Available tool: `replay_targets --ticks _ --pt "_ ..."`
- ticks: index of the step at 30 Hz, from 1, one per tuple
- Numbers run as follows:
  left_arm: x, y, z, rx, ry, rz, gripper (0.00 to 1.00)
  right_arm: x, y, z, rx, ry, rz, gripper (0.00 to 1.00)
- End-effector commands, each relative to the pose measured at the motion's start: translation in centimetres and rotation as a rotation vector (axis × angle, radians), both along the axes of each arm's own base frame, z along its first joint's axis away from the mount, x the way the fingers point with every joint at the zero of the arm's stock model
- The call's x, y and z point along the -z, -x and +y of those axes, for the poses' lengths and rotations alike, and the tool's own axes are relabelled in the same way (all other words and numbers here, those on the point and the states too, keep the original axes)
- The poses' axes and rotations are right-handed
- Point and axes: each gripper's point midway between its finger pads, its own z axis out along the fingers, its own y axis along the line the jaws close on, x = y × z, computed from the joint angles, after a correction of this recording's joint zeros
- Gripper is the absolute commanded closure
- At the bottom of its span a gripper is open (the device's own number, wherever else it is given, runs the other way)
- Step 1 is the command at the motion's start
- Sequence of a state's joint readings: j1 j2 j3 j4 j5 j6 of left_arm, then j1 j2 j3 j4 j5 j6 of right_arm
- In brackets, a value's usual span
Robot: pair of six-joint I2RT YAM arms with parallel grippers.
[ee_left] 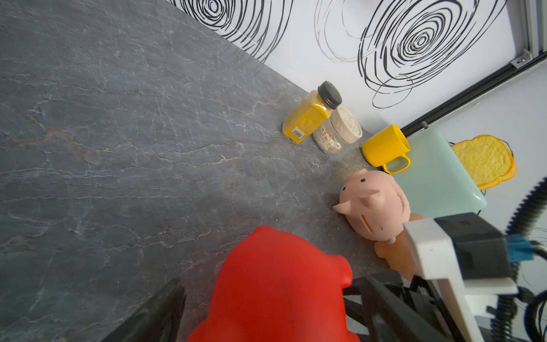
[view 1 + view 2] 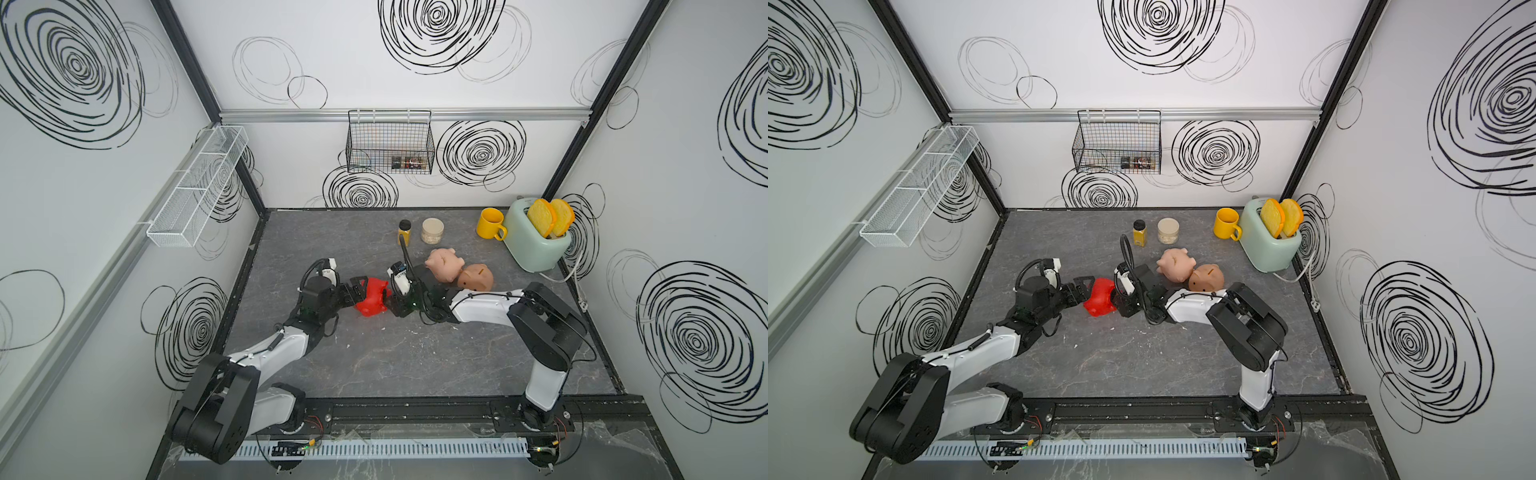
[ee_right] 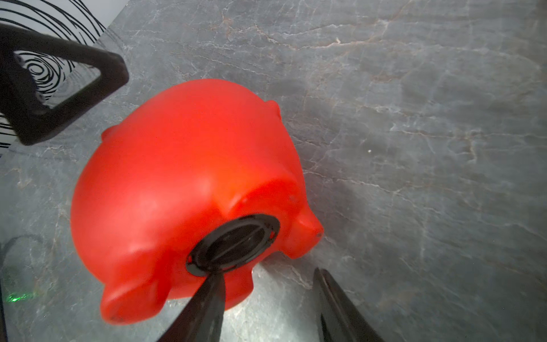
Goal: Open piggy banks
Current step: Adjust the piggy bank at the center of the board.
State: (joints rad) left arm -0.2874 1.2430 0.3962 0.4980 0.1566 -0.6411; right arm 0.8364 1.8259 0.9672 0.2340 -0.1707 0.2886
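Three piggy banks are on the bench (image 2: 374, 365), and only the red one is being worked on. At the left, the left gripper (image 2: 358, 294) has its fingers spread around the red pig (image 3: 183, 165). The one finger I can see clearly (image 3: 59, 88) stands against the body, so the pig is held there. The red pig is held tilted above the bench between the two grippers, with its belly and the black plug (image 3: 233, 244) turned toward the right gripper (image 3: 267, 274). The fingers (image 3: 204, 308) of the right gripper are spread too and pinch nothing. One tip touches the rim of the plug and the other hangs over bare bench, so the plug lies beside the gap, not inside it. I judge that the step in hand is to take hold of the plug. To do it well, the right fingers should shift sideways until the bar across the plug is between them, then close and turn. The left fingers should keep holding the body meanwhile, because such a glossy round pig will probably roll. Further right, the pale pink pig (image 2: 444, 262) and the peach-tan pig (image 2: 477, 277) sit touching each other, just behind the right arm (image 2: 486, 305).
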Motion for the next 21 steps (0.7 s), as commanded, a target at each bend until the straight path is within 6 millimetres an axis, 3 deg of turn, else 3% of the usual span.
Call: replay_targets --ticks 1,21 --pt "-0.4 -0.2 -0.1 0.020 -0.003 -0.048 0.04 0.0 0.4 0.8 -0.022 -0.034 0.012 0.46" --pt "1.2 -0.7 -1.8 0.136 0.016 -0.003 0.04 -1.1 -0.8 -1.2 0.087 -0.053 -0.040 0.48"
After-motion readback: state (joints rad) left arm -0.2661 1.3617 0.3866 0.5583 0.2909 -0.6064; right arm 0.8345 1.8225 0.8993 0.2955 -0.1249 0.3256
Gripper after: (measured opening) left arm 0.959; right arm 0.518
